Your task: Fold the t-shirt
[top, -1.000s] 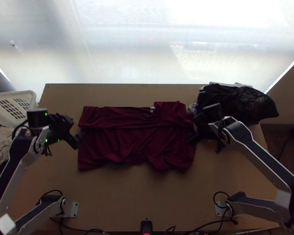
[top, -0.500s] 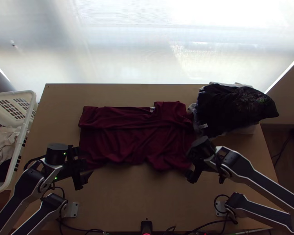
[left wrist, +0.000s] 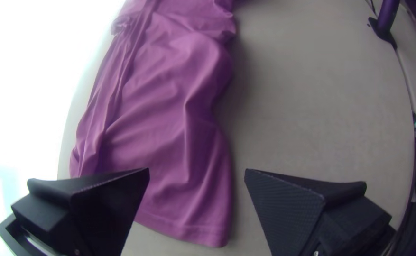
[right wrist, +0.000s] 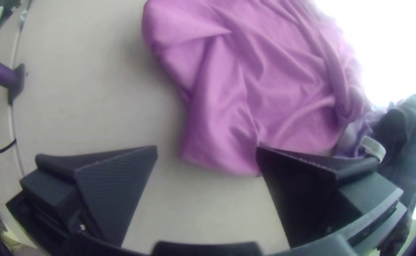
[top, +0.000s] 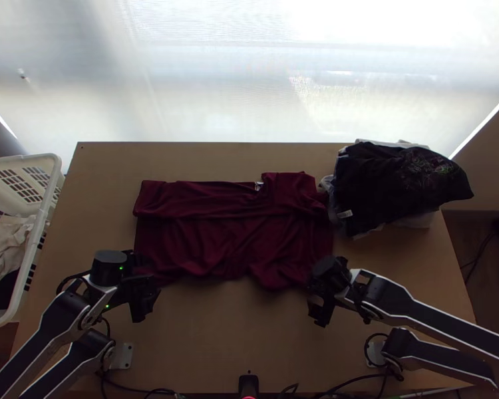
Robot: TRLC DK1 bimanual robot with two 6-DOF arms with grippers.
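Light wood table (top: 229,339) holds the dark red t-shirt (top: 216,243) across its middle; the far part looks turned over into a long band, while the near part lies out in wrinkles; I judge one lengthwise fold made, with the near part, the two ends and the final tidying left to do. By the shirt's near left corner sits the left claw (left wrist: 197,171), and by its near right corner the right claw (right wrist: 207,148); both have their fingers wide apart, with no cloth clamped.
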